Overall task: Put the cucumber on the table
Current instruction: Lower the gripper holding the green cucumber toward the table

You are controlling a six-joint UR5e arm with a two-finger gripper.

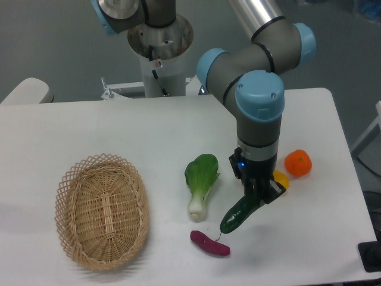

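The gripper point(257, 193) is clamping the upper end of the cucumber point(238, 214), which is hanging tilted, its lower tip well above the table point(89, 125) beside the purple eggplant-like piece point(209, 243). The placing is not yet done: lowering and releasing are what is left. The cucumber is looking dark, glossy and slightly curved; the bok choy point(200, 182) leafy with a white stalk; the wicker basket point(102, 210) oval and woven; the orange point(298, 162) round and smooth.
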